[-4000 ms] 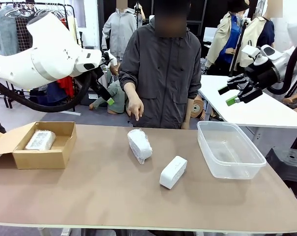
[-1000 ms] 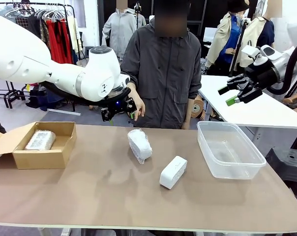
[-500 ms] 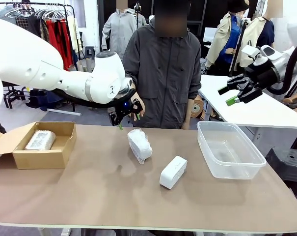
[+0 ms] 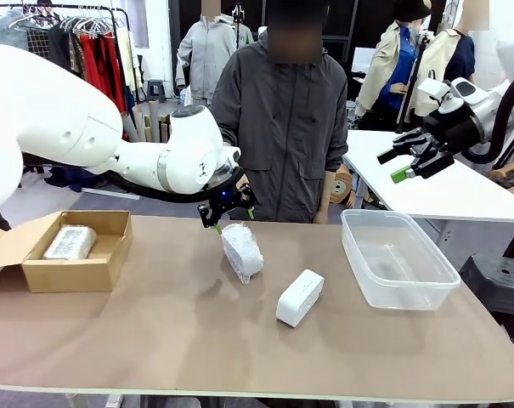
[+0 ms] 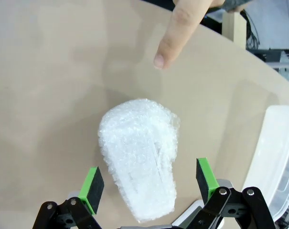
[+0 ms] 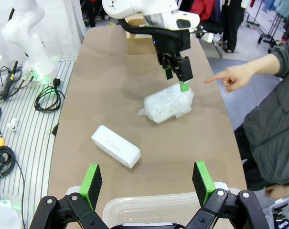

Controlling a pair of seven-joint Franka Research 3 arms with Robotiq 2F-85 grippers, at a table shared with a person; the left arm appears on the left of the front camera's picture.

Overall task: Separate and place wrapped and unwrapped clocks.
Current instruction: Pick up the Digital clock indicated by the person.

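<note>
Downward, left jaws seemingly over wrapped clock (image 4: 241,252).

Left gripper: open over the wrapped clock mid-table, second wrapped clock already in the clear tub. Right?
No. The second wrapped clock lies in the cardboard box, not the clear tub; the front view shows it. The left gripper is open over the wrapped clock mid-table.

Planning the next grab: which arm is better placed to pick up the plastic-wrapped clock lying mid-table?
Left. The open left gripper hangs just over the wrapped clock, green pads straddling it in the wrist view. The right gripper, also open, is raised far off beyond the clear tub.
</note>
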